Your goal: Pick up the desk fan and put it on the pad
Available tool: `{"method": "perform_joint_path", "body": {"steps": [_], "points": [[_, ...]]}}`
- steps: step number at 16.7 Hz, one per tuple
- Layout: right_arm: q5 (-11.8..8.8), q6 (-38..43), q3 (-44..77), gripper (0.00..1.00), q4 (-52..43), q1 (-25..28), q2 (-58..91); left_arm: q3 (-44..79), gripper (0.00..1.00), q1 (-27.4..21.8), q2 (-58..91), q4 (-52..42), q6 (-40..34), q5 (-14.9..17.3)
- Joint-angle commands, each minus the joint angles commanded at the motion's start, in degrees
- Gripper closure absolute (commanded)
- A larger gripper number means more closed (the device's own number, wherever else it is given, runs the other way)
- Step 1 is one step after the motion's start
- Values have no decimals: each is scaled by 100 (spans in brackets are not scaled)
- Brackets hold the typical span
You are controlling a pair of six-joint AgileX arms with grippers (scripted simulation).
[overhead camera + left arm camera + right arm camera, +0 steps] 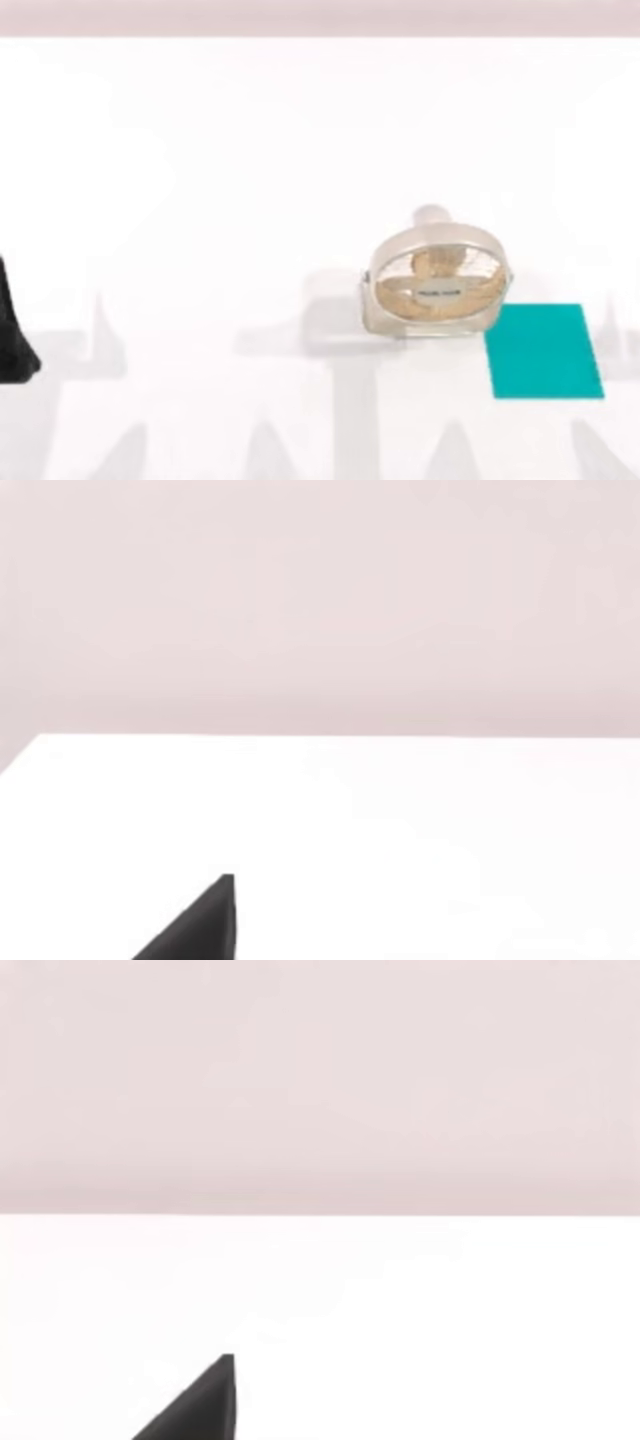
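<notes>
The desk fan (438,285) stands right of the table's middle in the top view, a silvery-beige ring with wire grille, tan blades and a pale centre label; its stub base (430,215) points to the far side. The teal pad (544,351) lies flat just to its right, its far left corner by the fan's rim. My left arm (12,335) is parked at the left edge, far from the fan. My right arm is outside the top view. Each wrist view shows only a dark tip of its own gripper (205,925) (205,1405) over bare table; neither shows the fan or the pad.
The white table (200,180) runs back to a pale pink wall (320,15). Grey shadows (340,330) fall across the near part of the table.
</notes>
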Motion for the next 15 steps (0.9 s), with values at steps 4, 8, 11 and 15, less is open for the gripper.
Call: {"method": "perform_joint_path", "body": {"steps": [4, 8, 11, 15], "points": [[-4, -119, 172, 0, -173, 77, 175, 0, 0, 0, 0, 0, 0, 0], [-2, -745, 1225, 0, -1146, 472, 1254, 0, 0, 0, 0, 0, 0, 0], [8, -1421, 2590, 0, -2240, 903, 2644, 0, 0, 0, 0, 0, 0, 0], [9, -2457, 4890, 0, -3890, 1584, 4985, 0, 0, 0, 0, 0, 0, 0]]}}
